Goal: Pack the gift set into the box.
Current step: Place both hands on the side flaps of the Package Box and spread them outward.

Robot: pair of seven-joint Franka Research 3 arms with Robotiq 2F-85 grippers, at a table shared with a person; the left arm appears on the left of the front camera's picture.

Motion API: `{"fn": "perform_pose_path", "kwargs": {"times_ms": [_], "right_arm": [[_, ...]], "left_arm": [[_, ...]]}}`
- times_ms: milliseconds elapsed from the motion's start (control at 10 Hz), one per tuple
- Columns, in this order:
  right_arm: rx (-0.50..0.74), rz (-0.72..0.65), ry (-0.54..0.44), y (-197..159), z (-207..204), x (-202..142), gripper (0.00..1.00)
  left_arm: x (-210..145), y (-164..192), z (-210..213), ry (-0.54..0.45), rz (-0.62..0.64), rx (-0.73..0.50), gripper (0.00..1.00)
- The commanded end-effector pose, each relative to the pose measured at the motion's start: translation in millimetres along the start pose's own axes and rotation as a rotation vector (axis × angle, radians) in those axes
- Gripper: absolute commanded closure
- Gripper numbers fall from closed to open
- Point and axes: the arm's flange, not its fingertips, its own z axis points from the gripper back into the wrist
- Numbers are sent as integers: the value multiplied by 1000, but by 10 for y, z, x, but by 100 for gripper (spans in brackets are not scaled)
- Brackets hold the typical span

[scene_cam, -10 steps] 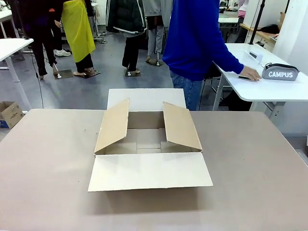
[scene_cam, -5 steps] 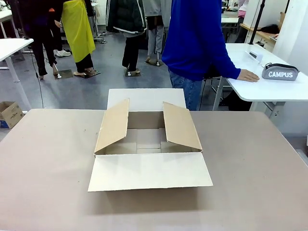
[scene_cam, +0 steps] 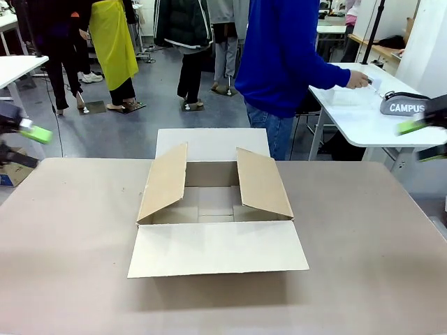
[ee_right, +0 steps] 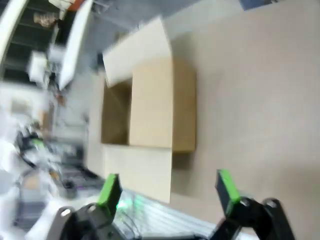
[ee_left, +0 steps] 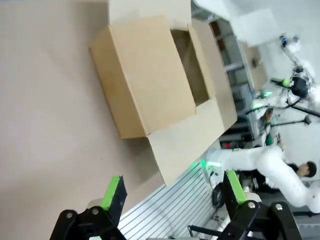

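Note:
The large brown box (scene_cam: 216, 209) stands open in the middle of the table with its four flaps spread; it also shows in the left wrist view (ee_left: 160, 75) and the right wrist view (ee_right: 150, 107). The grey "CAMPUS" pouch (scene_cam: 406, 105) lies on a white side table (scene_cam: 363, 122) at the far right. A person in blue reaches a hand (scene_cam: 359, 79) to a small white box (scene_cam: 374, 84) there. I cannot make out the tray or the pen. My left gripper (scene_cam: 24, 145) (ee_left: 173, 190) hangs open at the left edge. My right gripper (scene_cam: 424, 139) (ee_right: 167, 187) hangs open at the right edge.
The tan table (scene_cam: 70, 237) has bare room on both sides of the box and in front of it. Several mannequins stand on the floor behind. A small printed carton (scene_cam: 8, 171) sits on the floor at far left. Another white table (scene_cam: 17, 66) stands at back left.
Both grippers have come into the front view, one at each side edge. The person's hand has moved from beside the pouch to the small white box farther back.

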Motion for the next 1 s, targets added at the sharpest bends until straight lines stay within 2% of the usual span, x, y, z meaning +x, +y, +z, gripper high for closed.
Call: {"fn": "perform_pose_path", "kwargs": {"times_ms": [0,200,300,400,600,800,900], "right_arm": [[-61,87,146,238,-469,38,0],[-20,122,236,630,-1160,-29,0],[-20,73,184,793,-1413,-44,0],[-2,96,73,897,-1541,-70,0],[60,126,-26,956,-1846,-246,0],[109,145,-10,875,-2108,-453,0],[100,163,-89,855,-2112,-486,0]], "left_arm": [[124,-170,-294,85,-40,23,0],[236,-296,-667,80,-28,86,0],[259,-280,-727,126,-6,93,0],[141,-322,-626,100,-54,55,0],[141,-322,-626,100,-54,55,0],[141,-322,-626,100,-54,55,0],[141,-322,-626,100,-54,55,0]]}}
